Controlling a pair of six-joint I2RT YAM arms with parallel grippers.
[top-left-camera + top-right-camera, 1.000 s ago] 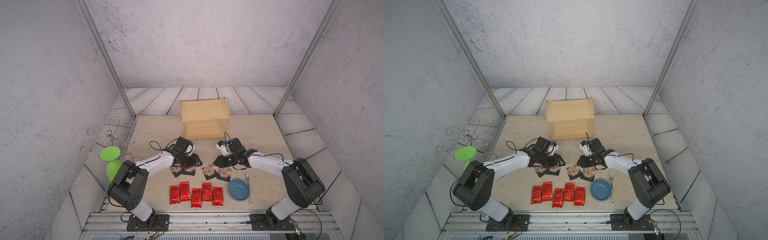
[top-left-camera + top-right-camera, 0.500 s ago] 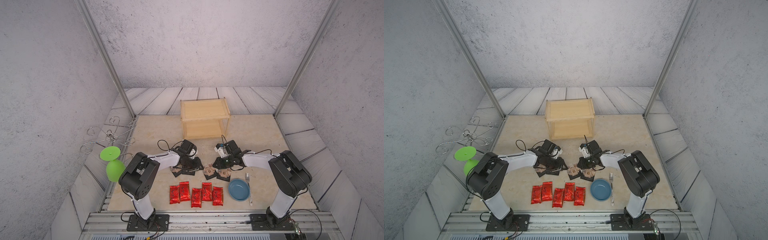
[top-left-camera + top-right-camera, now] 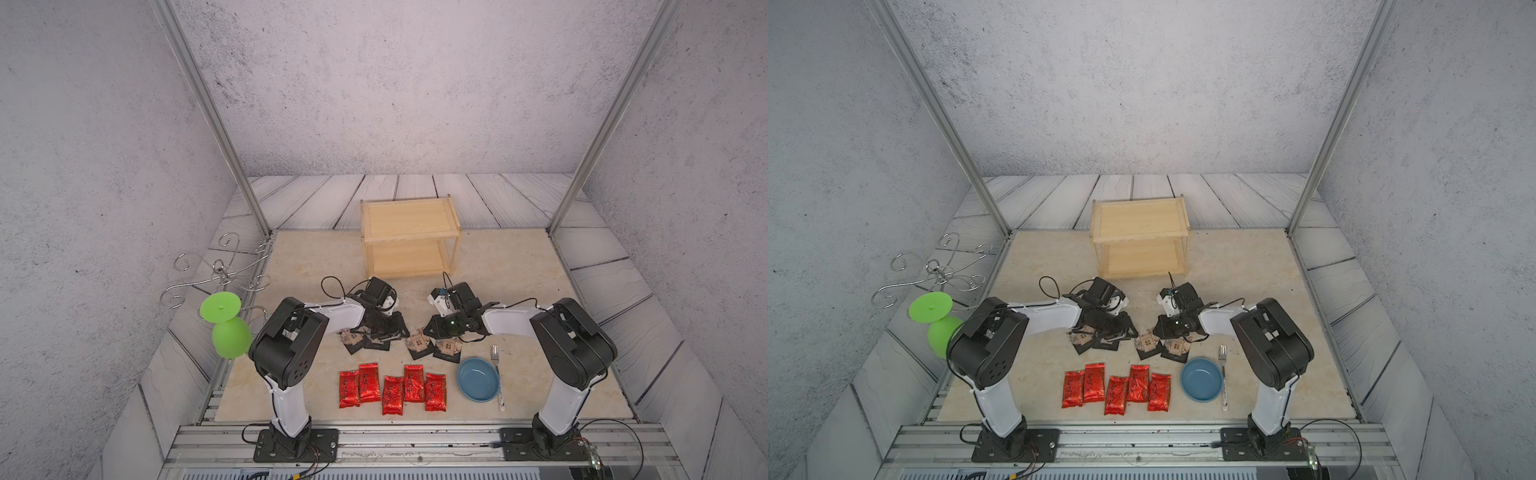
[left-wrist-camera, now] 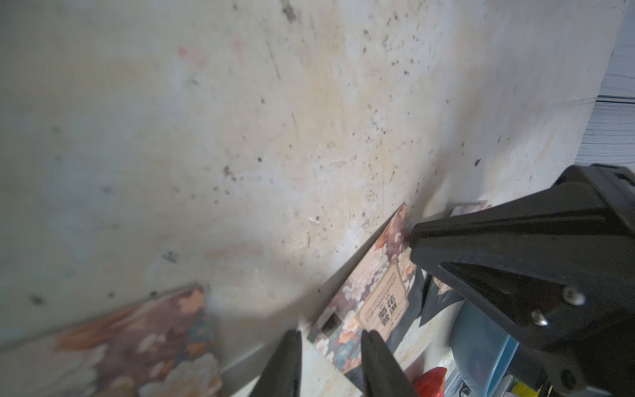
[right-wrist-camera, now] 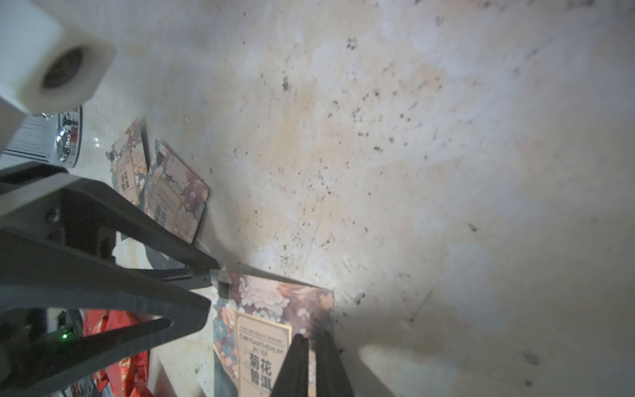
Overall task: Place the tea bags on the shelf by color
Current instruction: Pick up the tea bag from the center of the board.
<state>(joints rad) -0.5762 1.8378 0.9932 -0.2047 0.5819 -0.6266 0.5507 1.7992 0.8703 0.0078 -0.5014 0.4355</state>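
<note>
Several black tea bags point(image 3: 417, 343) lie in a row on the table, and several red tea bags point(image 3: 392, 390) lie side by side nearer the front. The pale wooden shelf point(image 3: 409, 239) stands behind them with both tiers bare. My right gripper point(image 5: 312, 343) is shut on the edge of a black tea bag point(image 5: 264, 326) that lies flat. My left gripper point(image 4: 331, 338) is open, and one of its fingers point(image 4: 372, 347) overlaps the notched corner of that same bag point(image 4: 378, 299). In both top views the two grippers point(image 3: 395, 332) point(image 3: 1163, 330) face each other across it.
A blue bowl point(image 3: 478, 379) with a fork point(image 3: 496, 370) beside it sits right of the red row. An upturned green glass point(image 3: 224, 328) and a wire rack point(image 3: 220, 270) stand at the left edge. Metal frame posts point(image 3: 582, 199) rise at the back corners.
Both arms have folded upward while the wrists stayed low over the black tea bags. The left jaws have narrowed and the right jaws have closed.
</note>
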